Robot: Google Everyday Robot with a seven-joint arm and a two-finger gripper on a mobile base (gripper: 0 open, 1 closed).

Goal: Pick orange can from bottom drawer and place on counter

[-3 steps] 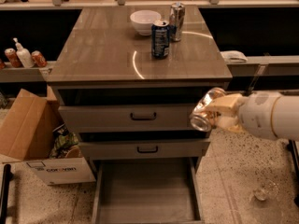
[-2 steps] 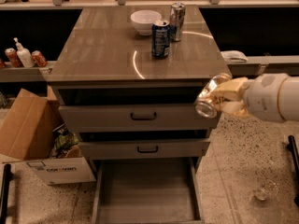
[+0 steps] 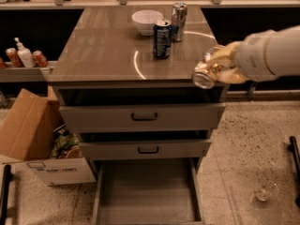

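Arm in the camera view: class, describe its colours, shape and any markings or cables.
The arm is a thick, rounded, off-white tube with no visible markings or cables. Its end effector, at the counter's right front corner, looks yellowish-tan against the can.

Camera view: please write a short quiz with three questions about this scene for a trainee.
1. True or false: the bottom drawer is open.
2. The gripper, near the front right corner of the counter, holds: A the bowl; B the orange can; C the blue can.
3. How many cans stand on the counter?
Key: 1 true; 2 B; 3 two.
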